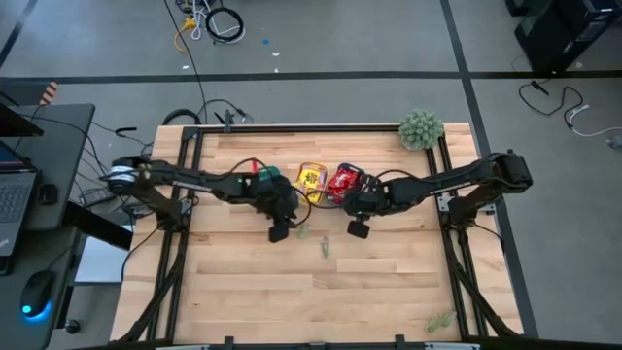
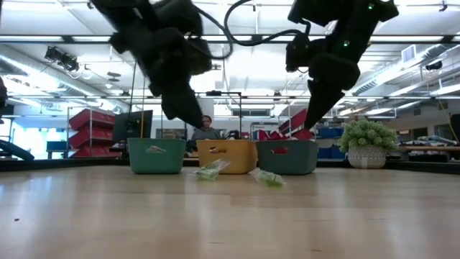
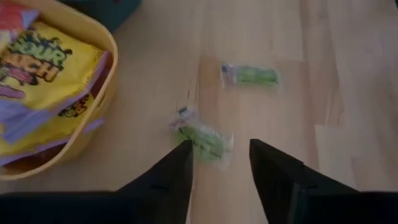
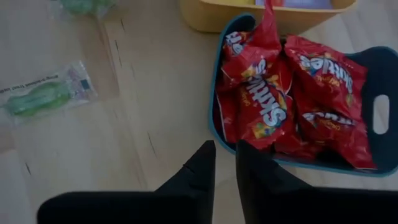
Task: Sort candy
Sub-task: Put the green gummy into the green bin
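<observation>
The left gripper (image 3: 219,163) hung above the wooden table (image 1: 369,292) near its centre, at 6 o'clock from the yellow tray (image 1: 311,180). Its 2 fingers (image 3: 166,180) stood apart with a clear gap and held nothing. A pale green wrapped candy (image 3: 202,135) lay on the table just ahead of the fingertips, not touching them. A 2nd green candy (image 3: 250,75) lay farther out, well apart from the 1st.

The right gripper (image 4: 224,155) hung at 6 o'clock from the blue tray (image 4: 372,163), just short of its near rim. Its fingers (image 4: 198,168) stood nearly together with only a narrow slit between them, and nothing sat in that slit.

Candy locations:
1. Yellow packets (image 3: 43,81) lay piled in the yellow tray.
2. Red Skittles packets (image 4: 292,99) filled the blue tray; 1 packet stood up over the rim nearest the yellow tray.
3. In the high view, 1 green candy (image 1: 325,249) lay at 5 o'clock from the left gripper, and more green pieces (image 1: 439,319) lay near the table's 5 o'clock corner.
4. In the low view, 2 green candies (image 2: 267,178) lay on the table in front of the tray row.

The teal tray (image 2: 156,155) stood beside the yellow tray, on the side away from the blue tray. A fuzzy green plant (image 1: 421,129) stood at the table's 1 o'clock corner.
</observation>
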